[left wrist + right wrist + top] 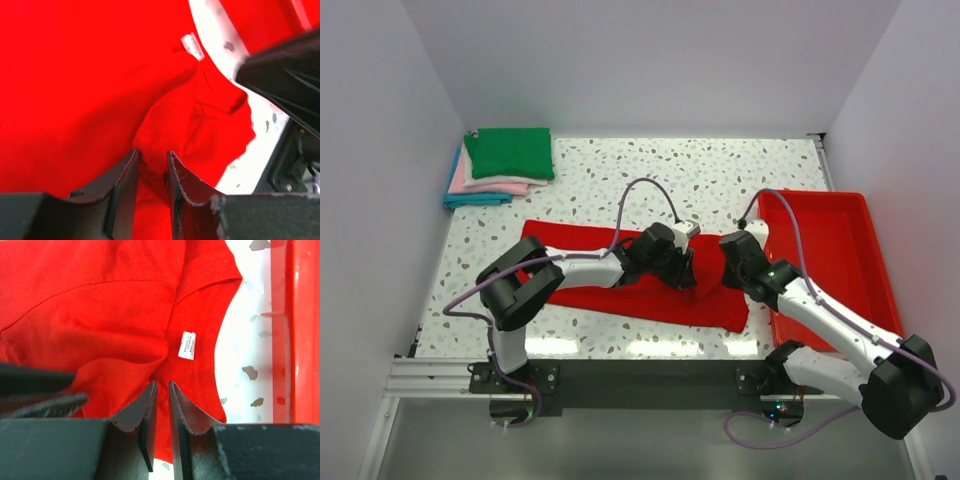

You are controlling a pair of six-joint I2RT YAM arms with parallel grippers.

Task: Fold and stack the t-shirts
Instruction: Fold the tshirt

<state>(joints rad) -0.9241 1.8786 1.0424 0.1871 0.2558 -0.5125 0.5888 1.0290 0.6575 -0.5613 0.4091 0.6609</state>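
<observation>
A plain red t-shirt (620,285) lies partly folded across the middle of the table. My left gripper (688,268) is shut on a bunched fold of the red t-shirt (100,90) near its right end. My right gripper (722,262) is close beside it, nearly shut but empty, above the red t-shirt (100,310) near its white label (186,345). A stack of folded t-shirts sits at the back left, green (510,153) on top, then white, pink (498,187) and blue (475,200).
A rigid red plastic tray (835,255) stands at the right, under my right arm; its wall shows in the right wrist view (300,330). The speckled tabletop (720,180) runs behind the shirt. White walls enclose the sides.
</observation>
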